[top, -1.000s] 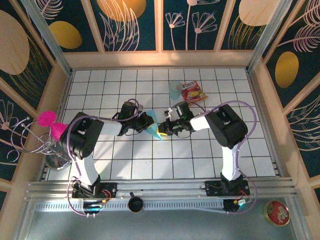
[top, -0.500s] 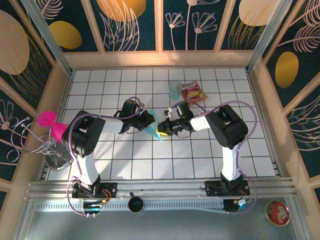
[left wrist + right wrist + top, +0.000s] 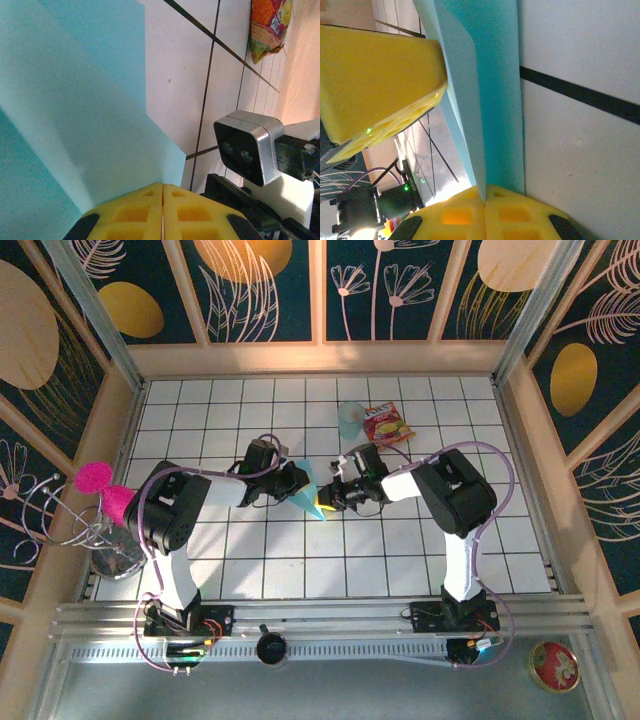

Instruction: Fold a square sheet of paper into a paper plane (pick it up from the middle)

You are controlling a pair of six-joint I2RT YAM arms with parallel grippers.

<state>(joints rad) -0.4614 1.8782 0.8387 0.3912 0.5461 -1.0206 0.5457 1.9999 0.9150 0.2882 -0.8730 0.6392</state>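
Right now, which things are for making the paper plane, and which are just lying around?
For the job: folded teal paper; left gripper and right gripper, both pinching it.
Just lying about: pale blue cup; red-and-yellow snack packet.

**Paper plane, part-folded, mid-table**

Light teal, plain and unmarked. Folded to a slim pointed wedge, with flat layered flaps and one sharp crease along its length. Low over the white tiles, contact impossible to tell. Pinched at one edge by the left gripper, at the opposite edge by the right gripper.
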